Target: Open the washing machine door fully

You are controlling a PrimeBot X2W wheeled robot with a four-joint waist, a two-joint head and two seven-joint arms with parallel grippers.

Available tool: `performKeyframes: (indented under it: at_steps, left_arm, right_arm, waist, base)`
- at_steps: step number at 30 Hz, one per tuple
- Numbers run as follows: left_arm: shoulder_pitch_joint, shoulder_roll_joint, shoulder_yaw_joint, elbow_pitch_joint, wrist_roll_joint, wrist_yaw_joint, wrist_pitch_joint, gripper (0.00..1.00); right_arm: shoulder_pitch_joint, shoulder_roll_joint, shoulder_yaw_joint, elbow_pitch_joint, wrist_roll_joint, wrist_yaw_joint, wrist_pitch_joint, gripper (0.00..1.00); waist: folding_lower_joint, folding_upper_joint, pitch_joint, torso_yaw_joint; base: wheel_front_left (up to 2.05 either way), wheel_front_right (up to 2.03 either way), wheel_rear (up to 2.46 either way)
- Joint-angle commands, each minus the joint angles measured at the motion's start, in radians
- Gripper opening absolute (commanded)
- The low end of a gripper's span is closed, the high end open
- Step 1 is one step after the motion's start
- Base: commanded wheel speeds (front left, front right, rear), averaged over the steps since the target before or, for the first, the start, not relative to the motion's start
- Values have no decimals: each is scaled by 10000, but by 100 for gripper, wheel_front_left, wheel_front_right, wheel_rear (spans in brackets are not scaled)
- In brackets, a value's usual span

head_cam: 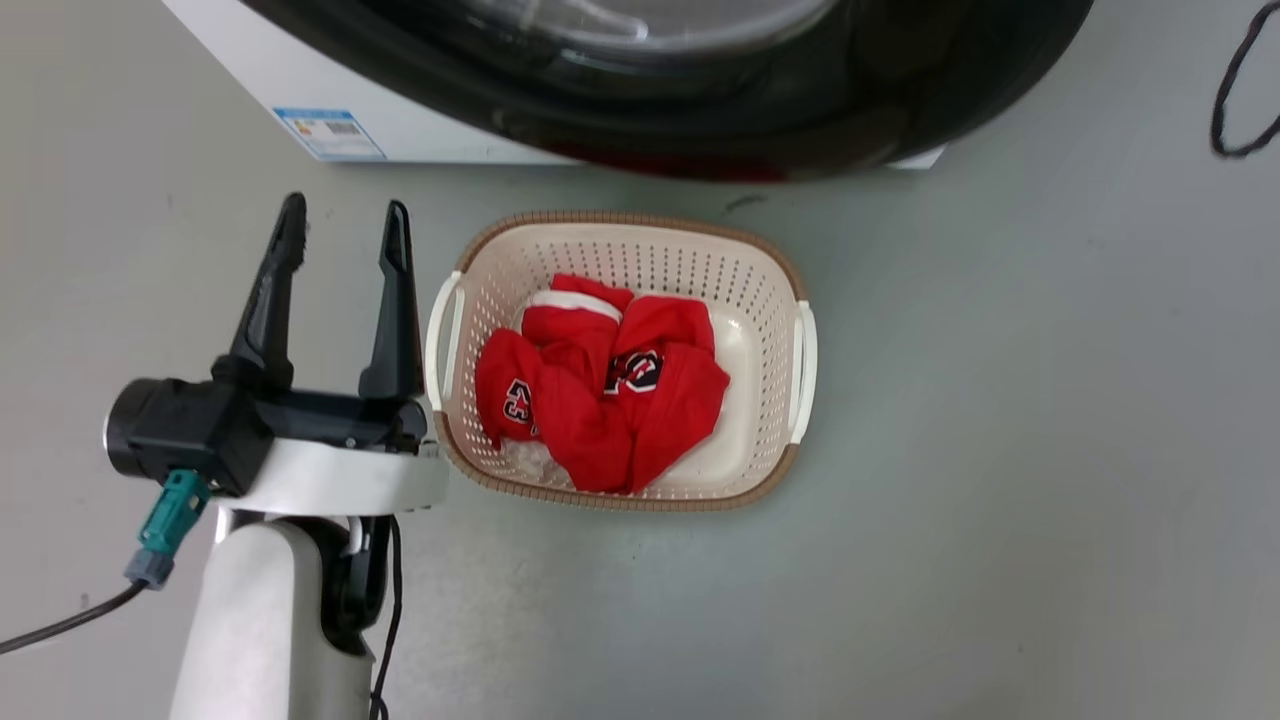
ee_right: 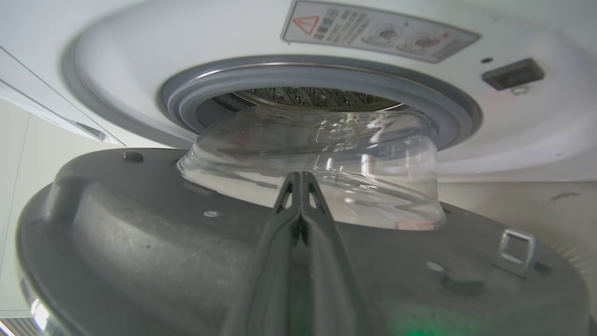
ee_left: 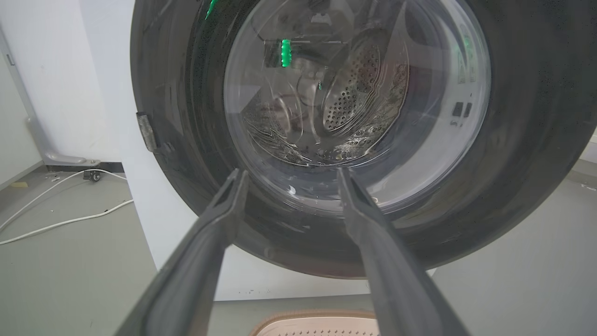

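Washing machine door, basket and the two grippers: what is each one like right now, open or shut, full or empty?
washing machine door: partly open, not yet swung wide.
left gripper: open, empty.
right gripper: shut, holding nothing.
basket: holds crumpled red clothes.

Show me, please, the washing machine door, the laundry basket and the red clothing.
washing machine door (ee_left: pixel 531 154): left wrist view, on its black ring.
laundry basket (head_cam: pixel 640 265): head view, on its far wall.
red clothing (head_cam: pixel 670 400): head view, on the fabric's middle.
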Motion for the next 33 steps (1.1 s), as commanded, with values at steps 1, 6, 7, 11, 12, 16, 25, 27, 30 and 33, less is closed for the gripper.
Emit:
performKeyframes:
  at_steps: [1,6,7,11,12,16,25,27,30,33]
  left_arm:
    - [190,-24,-15,47,81,-22,-23,100]
    - [645,-48,-64,327,151,-13,-23,100]
    - [766,-57,-90,388,167,-13,-23,100]
    - [1219,-89,-147,563,169,-13,-23,100]
    - [1325,-95,-162,602,173,-13,-23,100]
    - [1706,-112,-222,710,202,-13,-23,100]
    - [2313,-149,-419,872,186,-13,-23,100]
    - [2442,-158,-417,876,177,-13,-23,100]
    - [2586,-172,-413,876,174,-13,-23,100]
    - [2703,-184,-418,881,165,-13,-23,100]
  right_arm:
    - [314,258,47,-58,47,4,197,0]
    - [1489,400,168,-634,204,4,1022,0]
    - [1778,430,202,-782,260,2,1189,0]
    - [2781,576,351,-1369,479,4,1884,0]
    - [3045,624,402,-1536,534,4,2058,0]
    - [4000,743,627,-2253,888,4,2756,0]
    - [6101,778,2011,-3991,2560,2,3470,0]
    - [6500,773,2500,-4334,3038,2,3376,0]
    - [7011,774,3340,-4843,3659,2,3084,0]
    - [7402,772,4092,-5341,4193,2,2604,0]
  waist:
    - [-1,0,-301,-48]
    - [-1,0,-1213,-105]
    - [-1,0,-1441,-109]
    - [-1,0,-2173,-120]
    - [-1,0,-2339,-119]
    - [-1,0,-2949,-94]
    - [-1,0,-3881,83]
    - [-1,0,-4018,107]
    - [-1,0,-4160,144]
    - [-1,0,-4261,190]
  base:
    - [0,0,0]
    - [0,0,0]
    - [0,0,0]
    - [0,0,0]
    - [0,0,0]
    - [0,0,0]
    - [0,0,0]
    - [0,0,0]
    - [0,0,0]
    - [0,0,0]
